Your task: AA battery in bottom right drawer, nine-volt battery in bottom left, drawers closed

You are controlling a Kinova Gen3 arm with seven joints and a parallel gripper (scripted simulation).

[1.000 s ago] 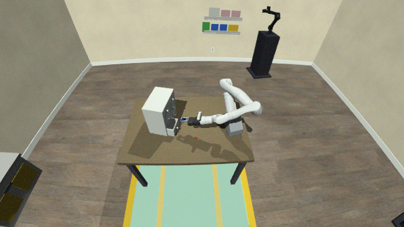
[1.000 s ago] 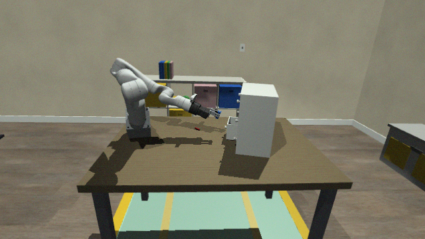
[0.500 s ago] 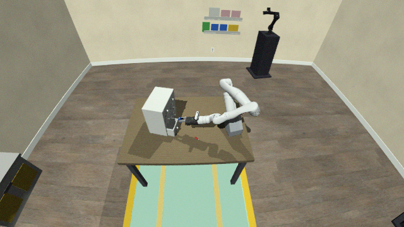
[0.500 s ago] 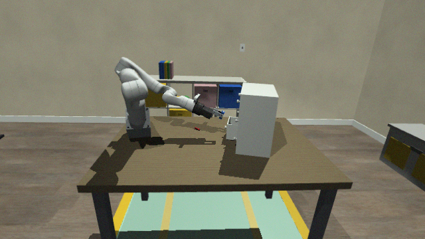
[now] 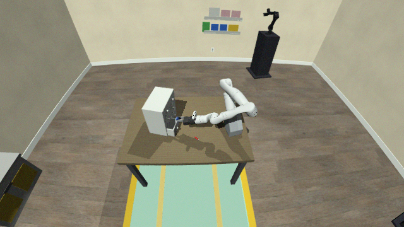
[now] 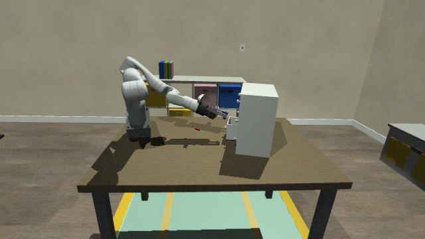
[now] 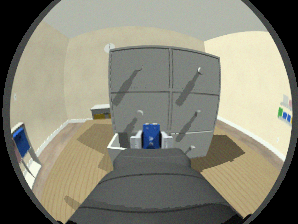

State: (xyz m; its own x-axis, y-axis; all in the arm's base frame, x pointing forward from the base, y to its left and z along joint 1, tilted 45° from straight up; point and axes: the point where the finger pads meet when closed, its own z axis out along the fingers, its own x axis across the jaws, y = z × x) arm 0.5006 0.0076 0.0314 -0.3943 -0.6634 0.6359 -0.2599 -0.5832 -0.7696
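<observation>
The white chest (image 5: pixel 155 110) (image 6: pixel 257 123) (image 7: pixel 162 72) stands on the table with its drawer fronts facing the arm. Its bottom left drawer (image 5: pixel 172 128) (image 6: pixel 232 128) (image 7: pixel 120 143) is pulled partway out; the other drawers look pushed in. My gripper (image 5: pixel 178 118) (image 6: pixel 225 113) (image 7: pixel 151 136) is shut on a blue, blocky nine-volt battery (image 5: pixel 178 118) (image 6: pixel 226 113) (image 7: pixel 150 136). It holds the battery just above the open drawer, close to the chest's front. A small red thing (image 5: pixel 196 137) (image 6: pixel 196 128), perhaps the AA battery, lies on the table behind the gripper.
The arm's grey base (image 5: pixel 234 126) (image 6: pixel 137 131) stands at the table's edge opposite the chest. The brown table (image 5: pixel 189 154) (image 6: pixel 186 169) stands on a green and yellow mat. A shelf with coloured bins (image 6: pixel 206 89) stands against the wall beyond the table.
</observation>
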